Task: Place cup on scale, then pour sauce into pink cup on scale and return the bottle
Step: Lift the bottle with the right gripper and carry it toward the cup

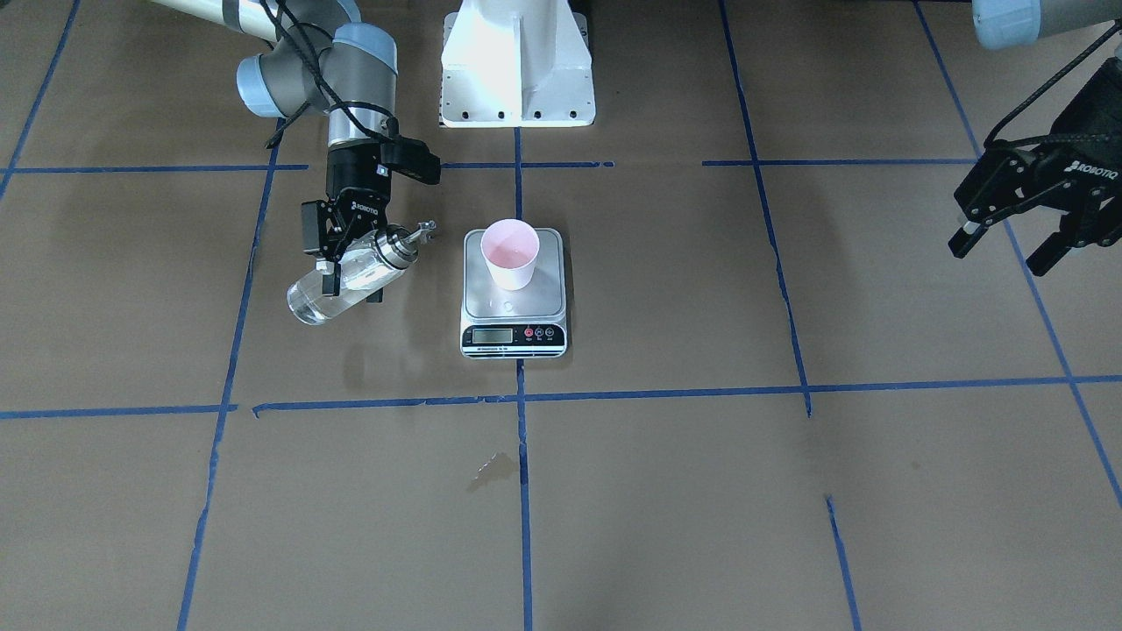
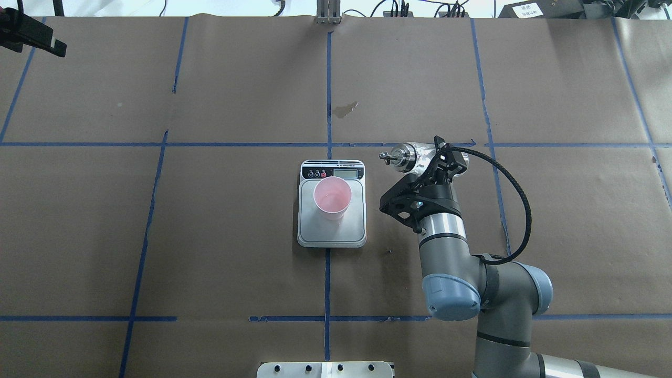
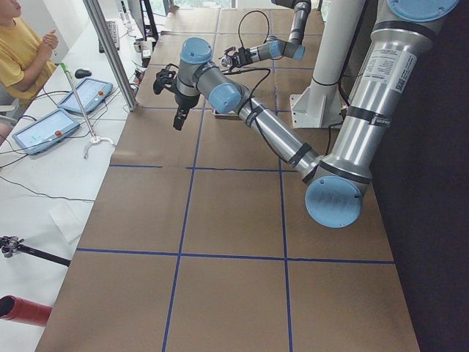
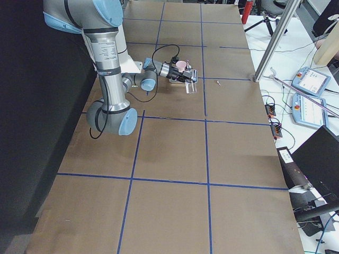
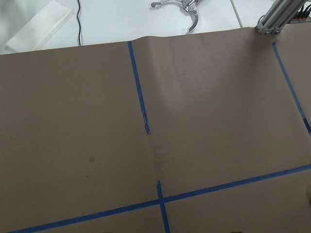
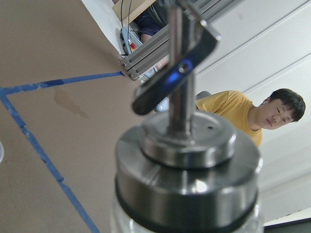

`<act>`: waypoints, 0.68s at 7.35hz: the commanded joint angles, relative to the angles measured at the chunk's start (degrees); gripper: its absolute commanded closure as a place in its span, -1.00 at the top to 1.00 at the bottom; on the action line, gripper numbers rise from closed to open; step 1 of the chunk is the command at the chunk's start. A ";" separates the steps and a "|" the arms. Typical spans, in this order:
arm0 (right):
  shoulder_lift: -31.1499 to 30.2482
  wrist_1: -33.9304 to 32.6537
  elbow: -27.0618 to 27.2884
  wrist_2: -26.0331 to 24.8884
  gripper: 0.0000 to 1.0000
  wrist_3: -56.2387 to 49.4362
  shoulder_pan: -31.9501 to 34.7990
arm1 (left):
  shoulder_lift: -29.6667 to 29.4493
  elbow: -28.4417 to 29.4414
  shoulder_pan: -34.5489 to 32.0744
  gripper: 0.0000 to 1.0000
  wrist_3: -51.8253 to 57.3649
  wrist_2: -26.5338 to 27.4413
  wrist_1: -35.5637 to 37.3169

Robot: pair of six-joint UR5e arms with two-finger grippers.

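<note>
The right gripper (image 1: 353,287) is closed around the middle of the bottle (image 1: 308,302), one finger on each side of the glass, so this part of the bottle is hidden from us. The bottle hangs above the table (image 1: 701,491), tilted, with its silver cap (image 1: 401,244) turned toward the scale (image 1: 514,336); the spout stays beside the scale and apart from it, not over the cup (image 1: 510,252). In the overhead view the gripper covers most of the glass, and in the right wrist view the cap fills only the middle. Some clear sauce (image 1: 302,308) shows in the lower end of the bottle. The cup stands upright on the platform of the scale, toward the robot's edge. We cannot tell if there is liquid inside the cup, and we cannot read the display. The left gripper (image 1: 999,254) is well apart at the table's side, with its fingers spread wide and holding nothing; the overhead view cuts it off at the corner. We count two grippers, one bottle, one cup and one scale.
</note>
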 commanded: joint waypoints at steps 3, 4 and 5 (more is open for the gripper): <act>1.13 -0.11 -0.50 -2.33 -1.00 -11.60 -0.80 | 0.08 0.08 0.00 0.70 0.00 -0.10 0.18; 4.09 -3.07 -0.85 -3.37 -1.00 -11.97 -1.06 | 0.17 0.08 0.00 0.70 0.00 -0.10 0.18; 5.69 -6.40 -0.86 -3.73 -1.00 -11.88 -1.15 | 0.17 0.08 0.00 0.70 0.00 -0.10 0.36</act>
